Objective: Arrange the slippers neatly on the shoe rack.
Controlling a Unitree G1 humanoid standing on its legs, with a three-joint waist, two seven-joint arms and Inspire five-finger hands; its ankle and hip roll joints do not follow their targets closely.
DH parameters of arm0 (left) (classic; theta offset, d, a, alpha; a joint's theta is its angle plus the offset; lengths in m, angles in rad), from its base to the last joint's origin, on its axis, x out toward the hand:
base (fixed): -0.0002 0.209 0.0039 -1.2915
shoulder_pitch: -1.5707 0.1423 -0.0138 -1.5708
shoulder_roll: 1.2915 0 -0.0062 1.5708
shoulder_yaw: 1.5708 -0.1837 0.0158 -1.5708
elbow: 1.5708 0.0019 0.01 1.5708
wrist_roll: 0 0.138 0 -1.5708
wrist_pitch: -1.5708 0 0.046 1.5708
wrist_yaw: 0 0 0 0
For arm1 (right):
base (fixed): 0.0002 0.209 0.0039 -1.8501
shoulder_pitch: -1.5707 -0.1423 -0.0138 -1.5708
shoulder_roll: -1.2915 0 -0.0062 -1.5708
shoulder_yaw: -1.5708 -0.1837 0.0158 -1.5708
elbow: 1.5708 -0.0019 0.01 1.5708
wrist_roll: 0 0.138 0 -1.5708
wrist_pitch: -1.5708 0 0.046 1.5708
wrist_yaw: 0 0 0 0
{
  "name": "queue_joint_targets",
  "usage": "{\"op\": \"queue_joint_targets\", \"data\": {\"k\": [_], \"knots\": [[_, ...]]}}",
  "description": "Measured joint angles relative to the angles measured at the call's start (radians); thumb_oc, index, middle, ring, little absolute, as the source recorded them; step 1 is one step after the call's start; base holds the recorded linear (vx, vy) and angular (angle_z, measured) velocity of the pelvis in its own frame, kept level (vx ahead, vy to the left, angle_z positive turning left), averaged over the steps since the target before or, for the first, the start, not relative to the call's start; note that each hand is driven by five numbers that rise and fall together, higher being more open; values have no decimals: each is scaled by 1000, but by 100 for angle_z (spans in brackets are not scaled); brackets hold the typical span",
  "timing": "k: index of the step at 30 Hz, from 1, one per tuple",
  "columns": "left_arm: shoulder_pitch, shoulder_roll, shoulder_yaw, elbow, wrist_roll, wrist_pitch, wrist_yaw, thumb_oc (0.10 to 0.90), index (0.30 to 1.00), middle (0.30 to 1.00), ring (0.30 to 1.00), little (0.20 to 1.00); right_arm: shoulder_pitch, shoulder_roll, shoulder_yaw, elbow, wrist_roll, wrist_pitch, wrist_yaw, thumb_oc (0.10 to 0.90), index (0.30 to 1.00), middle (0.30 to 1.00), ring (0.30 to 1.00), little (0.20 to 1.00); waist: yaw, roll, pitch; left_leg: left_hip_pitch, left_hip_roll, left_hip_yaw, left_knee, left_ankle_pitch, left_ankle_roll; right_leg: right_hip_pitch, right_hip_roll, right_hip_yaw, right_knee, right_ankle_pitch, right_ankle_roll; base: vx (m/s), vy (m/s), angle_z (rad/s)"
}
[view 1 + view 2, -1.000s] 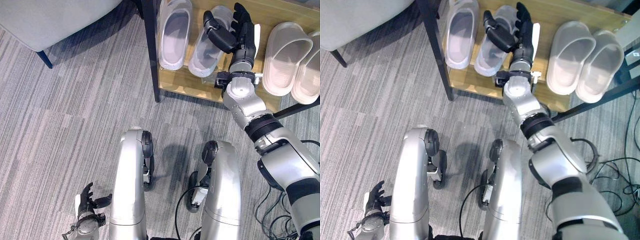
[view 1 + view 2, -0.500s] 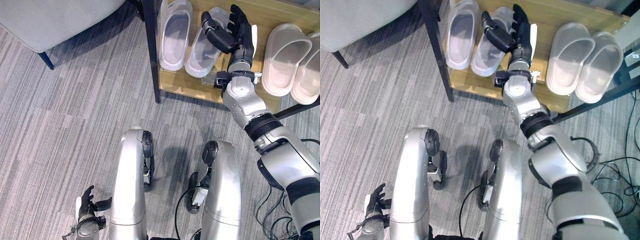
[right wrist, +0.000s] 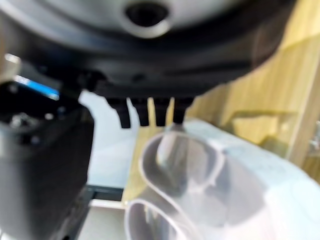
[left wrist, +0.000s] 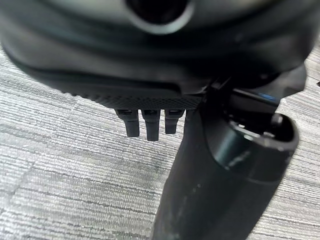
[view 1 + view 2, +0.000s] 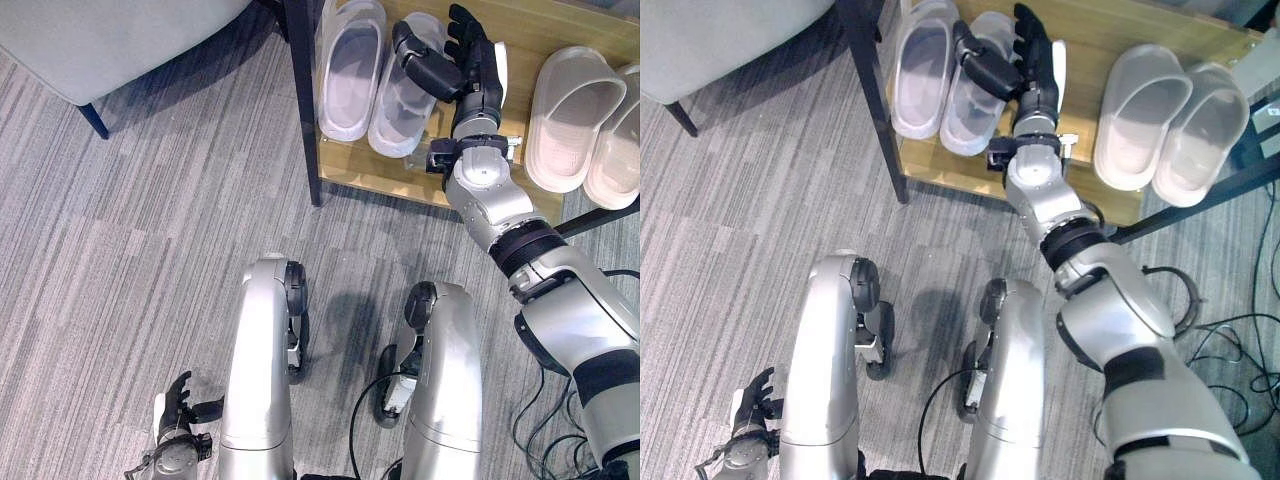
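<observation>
Two pairs of translucent white slippers lie on the wooden shoe rack (image 5: 378,172). In the left pair, one slipper (image 5: 347,70) lies beside the rack's dark post and the second slipper (image 5: 395,105) rests against it. My right hand (image 5: 472,72) is open on the second slipper's right side, fingers straight along its edge and thumb reaching over its toe. The right wrist view has that slipper (image 3: 200,185) just past the fingers. The other pair (image 5: 572,115) lies side by side at the rack's right end. My left hand (image 5: 178,425) hangs open low over the carpet at the lower left.
A grey upholstered seat (image 5: 100,40) on dark legs stands at the upper left. The rack's dark post (image 5: 303,110) rises at its left end, and a dark bar (image 5: 600,215) crosses its right front. Grey striped carpet (image 5: 150,230) covers the floor.
My right hand has slid left along the shelf, pushing the second slipper until it lies against the first. My left hand has sunk a little lower.
</observation>
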Motion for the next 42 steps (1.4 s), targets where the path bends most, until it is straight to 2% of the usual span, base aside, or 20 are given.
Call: {"op": "queue_joint_targets", "data": {"k": [14,20,22,26,29,31,33,35,36,37,39,42], "knots": [[0,0,0,26,19,-3,0,800,900,900,900,900,0,-6,0,1,-18,0,-11,800,900,900,900,900,0,0,0,0,0,2,4,0,0,-2,0,4,8,0,0,0,0,0],[3,-1,1,23,33,-5,4,800,900,900,900,900,22,-76,-19,-80,-117,-22,-63,800,900,900,900,900,-5,0,0,-2,-1,4,3,0,0,-5,0,6,8,-1,2,0,0,0],[5,-1,3,8,59,-10,10,800,900,900,900,900,59,-130,-61,-163,-198,-48,-100,800,900,900,900,900,-5,1,0,-2,-2,5,3,0,0,-6,0,6,9,-2,3,0,0,0],[6,0,3,-43,67,-24,14,800,900,900,900,900,96,-140,-150,-208,-232,-73,-150,800,900,900,900,900,-8,1,0,1,-1,5,2,0,-1,-4,0,6,9,-2,3,-18,-12,0],[8,-1,6,-78,92,-25,31,800,900,900,900,900,232,-179,-248,-365,-264,-93,-163,800,900,900,900,900,-3,1,1,0,-5,6,1,0,-1,-1,-1,6,10,-2,4,-24,-16,2],[8,-1,12,-90,100,-23,31,800,900,900,900,900,326,-205,-266,-450,-297,-107,-174,800,900,900,900,900,-17,1,1,2,-7,10,0,0,-1,-1,0,12,10,-3,6,-38,-14,3],[9,-1,31,-123,109,-24,38,800,900,900,900,900,507,-210,-389,-603,-344,-133,-178,800,900,900,900,900,-23,-1,2,1,-13,13,-3,0,-1,0,-1,15,10,-6,14,-31,-11,8],[14,-2,36,-127,118,-23,47,800,900,900,900,900,616,-208,-425,-662,-378,-152,-176,800,900,900,900,900,-41,-4,3,5,-17,13,-2,0,-1,1,0,16,10,-6,14,-17,-10,-2],[14,-3,48,-128,130,-23,50,800,900,900,900,900,675,-200,-454,-693,-384,-156,-178,800,900,900,900,900,-41,-4,3,5,-18,13,-2,0,-1,2,-1,16,11,-6,14,-72,-35,0],[3,-2,48,-134,138,-21,51,800,900,900,900,900,769,-192,-497,-731,-394,-159,-178,800,900,900,900,900,-62,-11,7,11,-16,16,-4,-1,-3,1,3,21,12,-6,14,-71,-35,5],[8,-8,63,-161,145,-23,55,800,900,900,900,900,937,-155,-601,-870,-422,-172,-174,800,900,900,900,900,-63,-14,7,14,-17,18,-3,0,-5,6,1,22,17,-7,16,-46,-19,1],[24,-23,88,-206,152,-24,57,800,900,900,900,900,1125,-107,-652,-992,-469,-202,-163,800,900,900,900,900,-113,-19,10,18,-21,22,-4,0,-6,5,1,27,21,-10,22,-66,-2,0]]}}
